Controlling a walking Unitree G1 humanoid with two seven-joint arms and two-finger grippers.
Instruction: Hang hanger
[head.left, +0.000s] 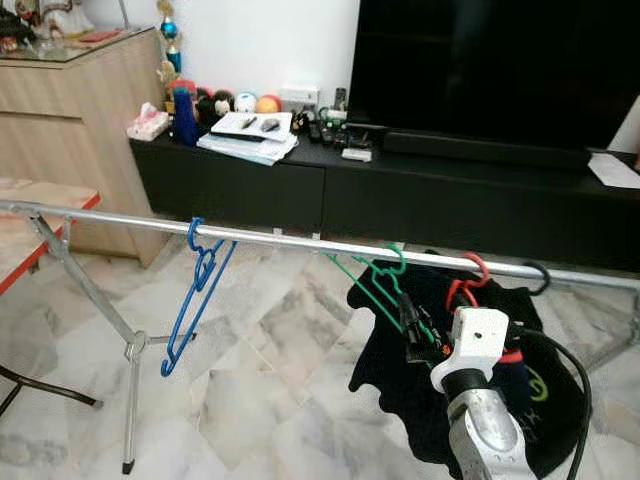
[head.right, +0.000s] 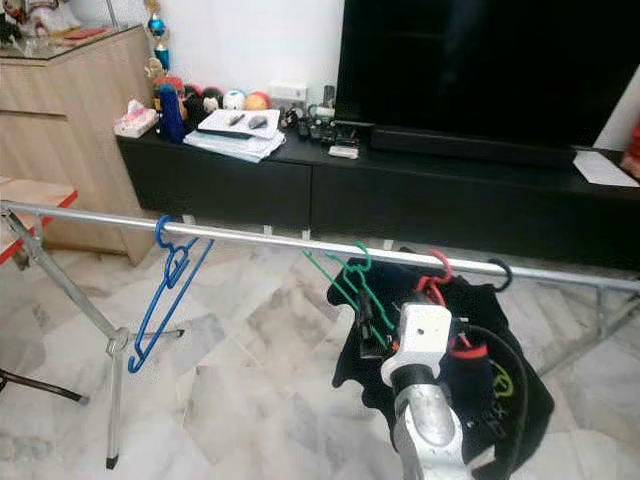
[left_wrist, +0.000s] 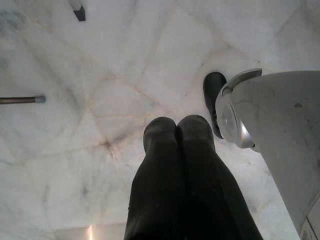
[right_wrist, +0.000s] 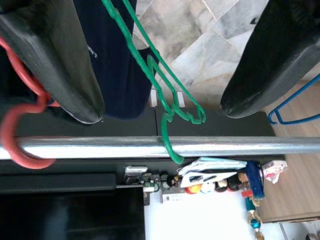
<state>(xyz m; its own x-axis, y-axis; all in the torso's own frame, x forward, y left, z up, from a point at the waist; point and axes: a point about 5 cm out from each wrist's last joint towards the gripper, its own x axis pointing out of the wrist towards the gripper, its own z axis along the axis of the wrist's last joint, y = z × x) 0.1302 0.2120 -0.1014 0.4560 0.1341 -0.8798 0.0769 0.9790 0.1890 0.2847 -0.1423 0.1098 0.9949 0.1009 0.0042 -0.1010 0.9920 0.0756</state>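
A green hanger (head.left: 385, 283) hangs by its hook on a silver rail (head.left: 270, 239) of a drying rack, with a red hanger (head.left: 467, 280) and a black hanger (head.left: 538, 277) just beside it holding dark clothing (head.left: 400, 370), and a blue hanger (head.left: 198, 295) well apart toward the rail's other end. The right gripper (right_wrist: 162, 107) is raised close before the rail, its two black fingers (right_wrist: 60, 60) spread wide apart on either side of the green hanger without touching it. The left gripper (left_wrist: 178, 131) hangs low over the marble floor (left_wrist: 90, 165) with its fingers pressed together; behind the rack stand a black TV cabinet (head.left: 400, 195) and a television (head.left: 480, 70).
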